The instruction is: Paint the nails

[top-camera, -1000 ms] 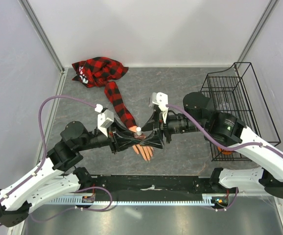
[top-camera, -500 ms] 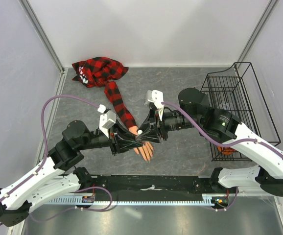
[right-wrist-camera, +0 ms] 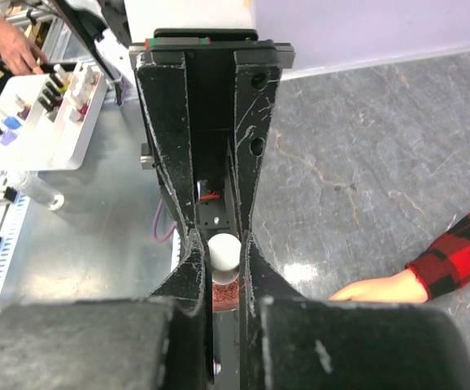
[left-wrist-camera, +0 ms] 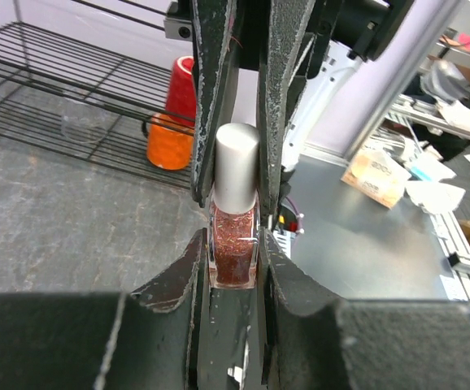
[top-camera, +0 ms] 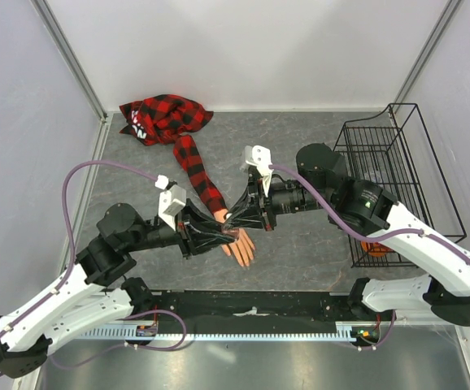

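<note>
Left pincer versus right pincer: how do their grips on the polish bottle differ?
The left pincer clamps the bottle's glass body; the right pincer clamps its silver cap. In the top view the left pincer reaches in from the left, the right pincer from the right. Both are shut on that one bottle.

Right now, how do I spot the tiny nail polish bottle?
Find the grey stone-look table, then the peach mannequin hand near its middle. Right there the left claw and right claw pinch a tiny glass bottle: red glittery polish, silvery cap on top.
</note>
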